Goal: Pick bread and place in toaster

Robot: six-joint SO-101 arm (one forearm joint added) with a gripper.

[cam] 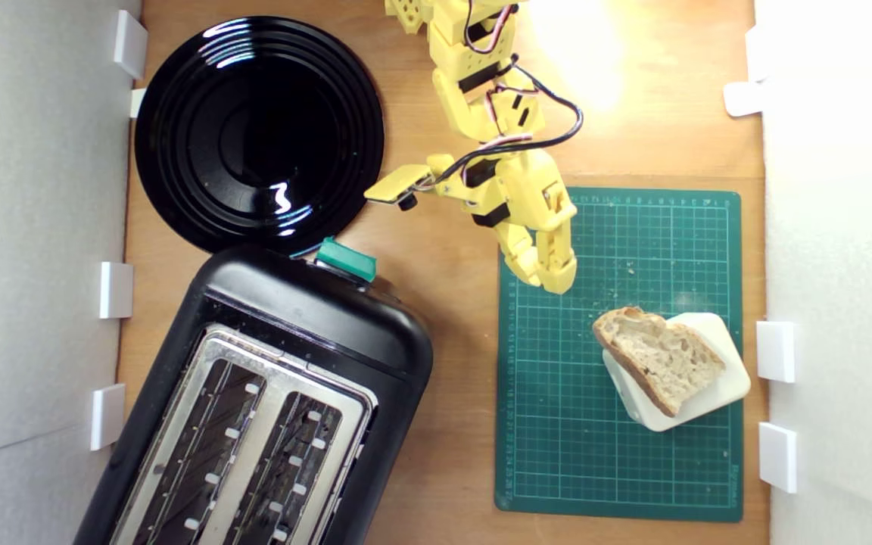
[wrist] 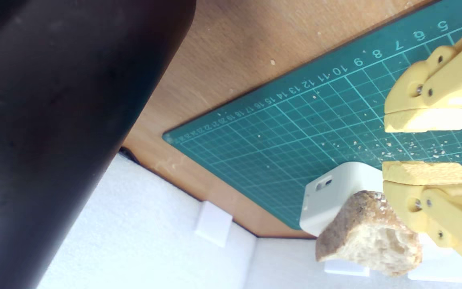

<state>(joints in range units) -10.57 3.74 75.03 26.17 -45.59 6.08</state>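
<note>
The yellow end effector (cam: 549, 278) hangs over the upper part of the green cutting mat (cam: 557, 424), its two fingers parted by a narrow gap and gripping nothing; in the wrist view the pale fingertips (wrist: 427, 172) stand apart with only crumb-strewn mat between them. It is near the bread (cam: 659, 357) but clear of it.

The bread is a half slice with a pale, holey crumb and a brown, floury crust curving along one edge. It lies flat on top of a white rounded-square block (cam: 724, 393), overhanging the block's side toward the exterior view's left. The wrist view shows the bread (wrist: 369, 245) end-on: the cut face is cream and open-pored, and the crust is speckled tan. The block (wrist: 327, 200) beneath it rests on the mat, toward the mat's right side in the exterior view.

Across a strip of bare wooden bench (cam: 459, 341), at the exterior view's lower left, stands the toaster (cam: 315, 325), glossy black and set at an angle, with a silver top plate, two open slots and a teal-green lever knob (cam: 345, 259). Just beyond the knob lies a round black plate (cam: 258, 129).
</note>
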